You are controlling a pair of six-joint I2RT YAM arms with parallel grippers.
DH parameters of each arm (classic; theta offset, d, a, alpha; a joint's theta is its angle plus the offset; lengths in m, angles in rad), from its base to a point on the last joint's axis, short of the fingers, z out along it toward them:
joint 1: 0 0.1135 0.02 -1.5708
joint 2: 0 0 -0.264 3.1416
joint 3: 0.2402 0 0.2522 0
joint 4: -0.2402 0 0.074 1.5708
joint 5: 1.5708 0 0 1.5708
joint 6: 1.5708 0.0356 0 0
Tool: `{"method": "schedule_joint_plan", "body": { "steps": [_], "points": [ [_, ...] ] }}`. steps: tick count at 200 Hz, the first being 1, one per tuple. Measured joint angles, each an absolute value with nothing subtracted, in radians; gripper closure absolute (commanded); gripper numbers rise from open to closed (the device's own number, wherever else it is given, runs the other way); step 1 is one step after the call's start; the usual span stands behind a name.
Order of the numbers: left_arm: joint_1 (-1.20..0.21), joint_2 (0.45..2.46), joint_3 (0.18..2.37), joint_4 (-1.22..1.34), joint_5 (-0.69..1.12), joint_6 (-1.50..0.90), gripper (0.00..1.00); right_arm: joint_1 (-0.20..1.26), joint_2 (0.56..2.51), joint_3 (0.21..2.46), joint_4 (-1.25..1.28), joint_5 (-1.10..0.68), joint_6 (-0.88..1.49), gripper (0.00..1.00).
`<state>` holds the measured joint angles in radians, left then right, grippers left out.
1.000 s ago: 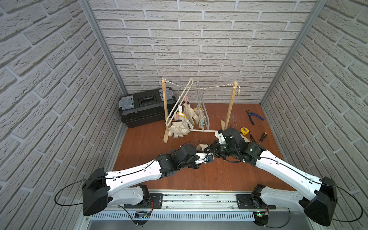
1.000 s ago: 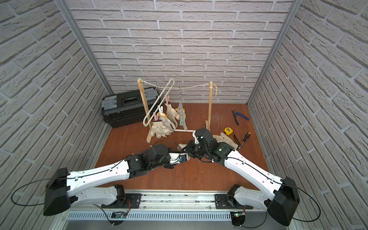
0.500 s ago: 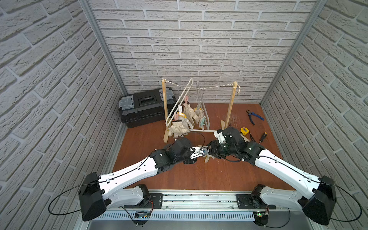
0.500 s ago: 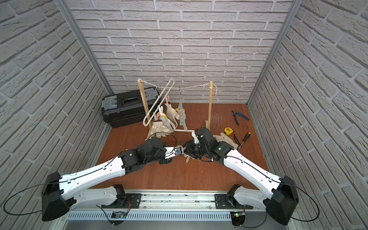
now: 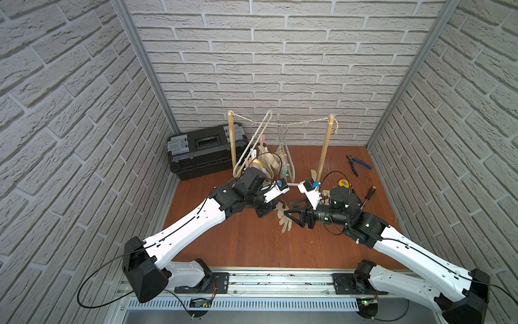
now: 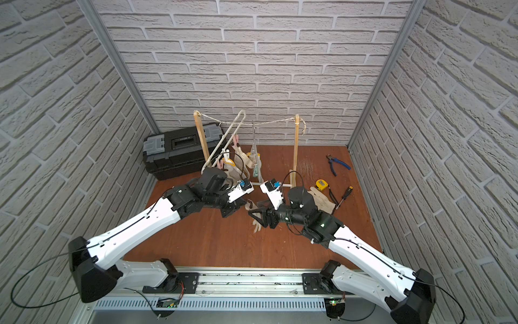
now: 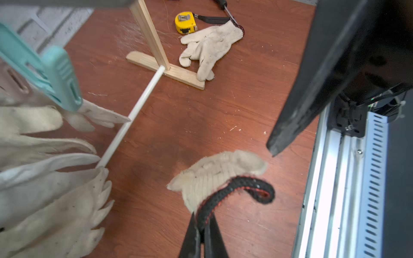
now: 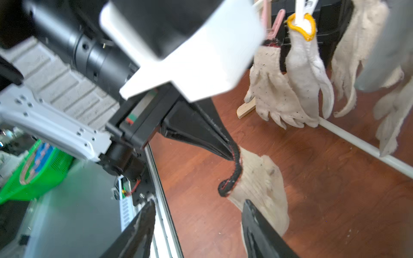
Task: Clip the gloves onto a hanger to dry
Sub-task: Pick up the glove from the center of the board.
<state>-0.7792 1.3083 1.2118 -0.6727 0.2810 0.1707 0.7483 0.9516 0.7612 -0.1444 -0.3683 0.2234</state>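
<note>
Your left end effector [image 7: 202, 217] pinches the glove [image 7: 214, 169] by its dark cuff [image 7: 237, 185], probably for clipping; your right end effector [image 8: 199, 202] stands open, empty, beside it.

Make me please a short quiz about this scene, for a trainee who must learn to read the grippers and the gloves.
1. True or false: the right gripper is shut on the dangling glove.
2. What lies right beside the loose glove? A) tape measure B) hammer C) scissors
3. Fill in: the left gripper pinches the dangling glove by its black ____.

Key: 1 false, its jaws stand apart; 2 A; 3 cuff.
</note>
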Motion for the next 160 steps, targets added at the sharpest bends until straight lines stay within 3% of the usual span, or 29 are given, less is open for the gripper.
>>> {"method": "schedule_joint_plan", "body": {
  "steps": [71, 95, 119, 132, 145, 160],
  "points": [
    [-0.752, 1.327, 1.235, -0.704, 0.415, 0.106, 1.0, 0.796, 1.008, 0.685, 0.026, -0.103, 0.045, 0.41],
    [-0.732, 1.327, 1.235, -0.704, 0.451, 0.099, 1.0, 0.796, 1.018, 0.682, 0.068, -0.073, 0.028, 0.59],
    [-0.714, 1.333, 1.235, -0.704, 0.477, 0.092, 1.0, 0.796, 1.024, 0.682, 0.086, -0.084, 0.019, 0.87],
    [-0.709, 1.336, 1.235, -0.703, 0.488, 0.089, 0.87, 0.796, 1.024, 0.682, 0.086, -0.089, 0.016, 0.97],
    [-0.704, 1.337, 1.235, -0.702, 0.496, 0.084, 0.83, 0.794, 1.023, 0.682, 0.085, -0.094, 0.016, 0.97],
    [-0.7, 1.337, 1.235, -0.694, 0.495, 0.075, 0.69, 0.786, 1.016, 0.682, 0.075, -0.097, 0.019, 0.97]
  ]
}}
